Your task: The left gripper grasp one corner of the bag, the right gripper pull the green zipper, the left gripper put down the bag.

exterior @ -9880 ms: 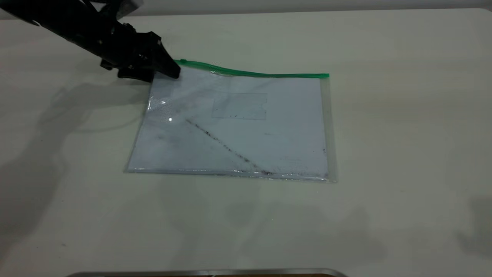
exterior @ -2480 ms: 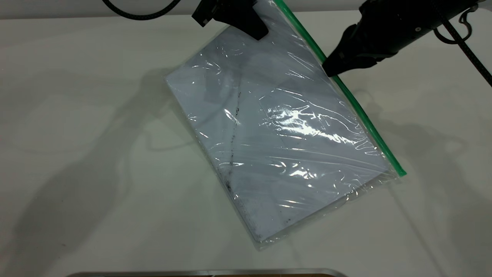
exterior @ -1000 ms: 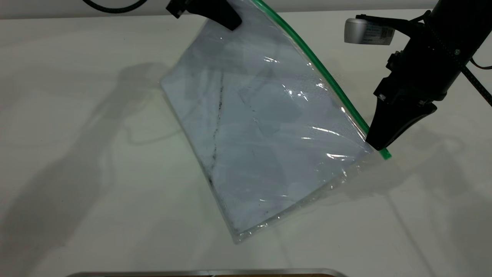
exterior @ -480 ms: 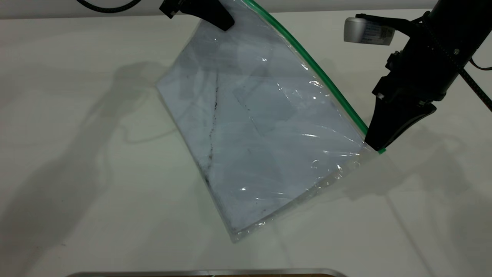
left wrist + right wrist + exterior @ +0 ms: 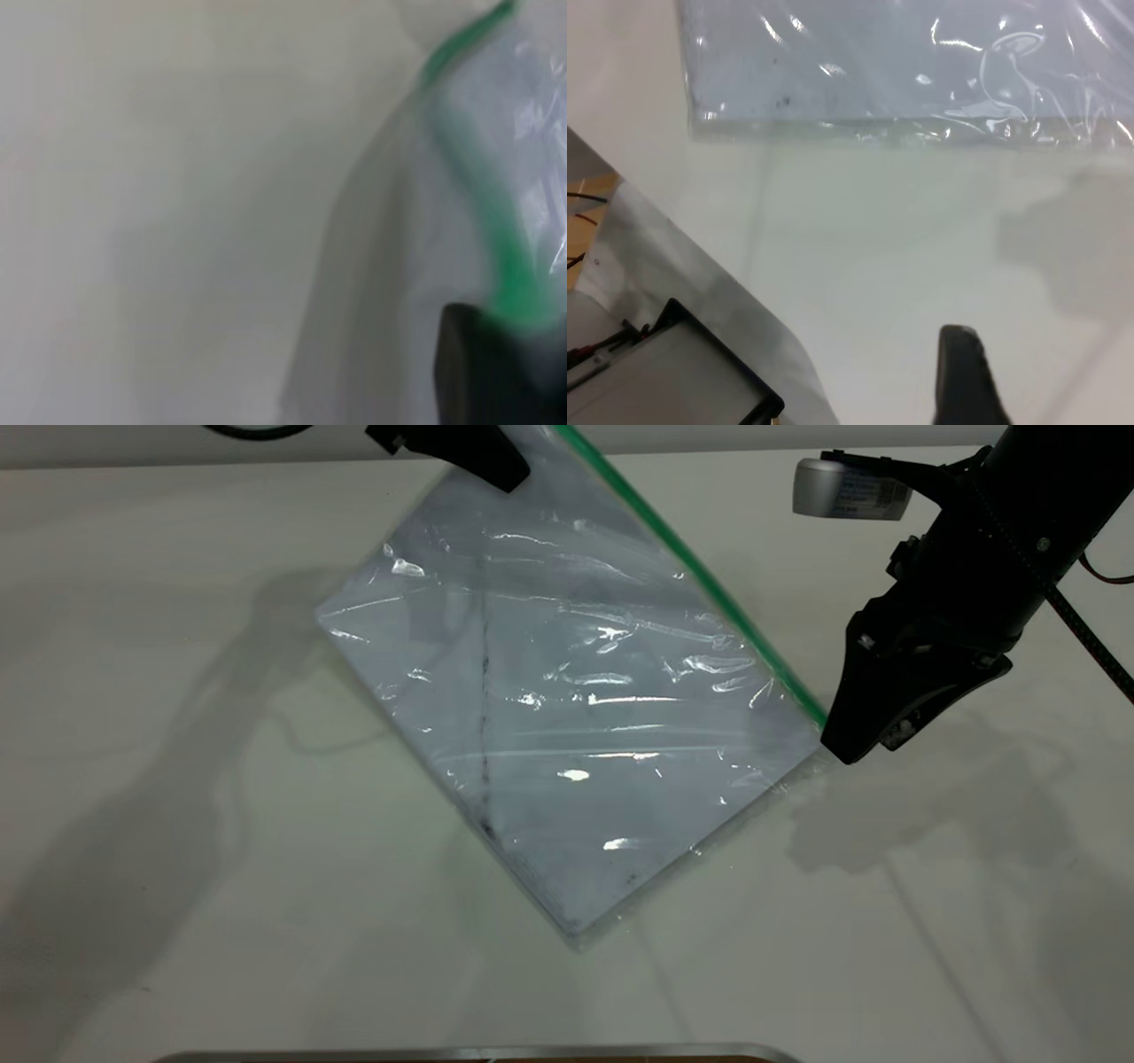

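The left gripper (image 5: pixel 496 465) is running off the top edge of the exterior view, so only the dark fingertip end is showing, pinching the upper corner of the bag (image 5: pixel 567 717) and holding it up off the surface (image 5: pixel 177 824). In the left wrist view it is all soft blur: one black fingertip (image 5: pixel 496 363) is poking in, with the green zipper (image 5: pixel 505 257) curving right against it and the clear plastic (image 5: pixel 390 266) draping away. The bag is hanging tilted, its lowest corner sitting down on the surface toward the near side, white paper and a dark smudge line showing through crinkled, glaring plastic. The green zipper (image 5: pixel 700 576) is running diagonally down the bag's right edge, and its lower end is disappearing behind the right gripper (image 5: pixel 842 748); the slider tab is not to be made out. That right gripper, with its silver labelled module (image 5: pixel 850 489), is pointing down at the bag's right-hand corner, tips at the end of the strip, and whether those fingers are spread or pressed together I cannot tell from here. The right wrist view is giving just one dark fingertip (image 5: pixel 966 372), the bag's clear bottom edge (image 5: pixel 921 71) farther off, and a metal frame edge (image 5: pixel 700 310) cutting across a corner. The surface is a plain off-white table top, carrying broad grey shadows of both arms, with a pale wall strip (image 5: pixel 797 434) behind and a silvery rim (image 5: pixel 478 1052) at the near edge.
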Controlling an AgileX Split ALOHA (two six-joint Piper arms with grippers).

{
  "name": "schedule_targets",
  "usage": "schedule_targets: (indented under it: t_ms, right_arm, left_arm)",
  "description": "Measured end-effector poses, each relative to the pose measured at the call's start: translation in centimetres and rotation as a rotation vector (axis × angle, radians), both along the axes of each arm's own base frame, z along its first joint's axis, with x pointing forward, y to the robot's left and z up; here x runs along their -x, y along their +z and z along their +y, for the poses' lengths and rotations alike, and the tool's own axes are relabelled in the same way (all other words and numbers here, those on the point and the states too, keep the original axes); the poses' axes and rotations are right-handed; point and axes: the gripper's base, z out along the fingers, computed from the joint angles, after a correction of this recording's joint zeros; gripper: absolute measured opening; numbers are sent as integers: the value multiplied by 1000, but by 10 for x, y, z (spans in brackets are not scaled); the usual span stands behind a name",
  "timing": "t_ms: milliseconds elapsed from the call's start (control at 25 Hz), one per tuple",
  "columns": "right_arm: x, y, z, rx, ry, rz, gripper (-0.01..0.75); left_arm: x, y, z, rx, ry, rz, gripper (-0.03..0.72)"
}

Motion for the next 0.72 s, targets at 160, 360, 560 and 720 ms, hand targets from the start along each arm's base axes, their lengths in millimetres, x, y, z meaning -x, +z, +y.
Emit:
schedule_targets:
  t_ms: [160,360,560,720]
  right_arm:
    - [-2,0,0,5,-1,-18,531]
    - [-11,-2,-3,39,-38,-118,534]
    - [-27,9,-7,75,-78,-281,534]
    - [-47,63,-3,33,-86,-452,534]
  left_arm:
    - [0,4,2,-30,32,22,365]
    - [0,1,6,-93,47,34,546]
    - [-5,25,12,-167,237,69,581]
    - [-4,84,18,-194,412,50,586]
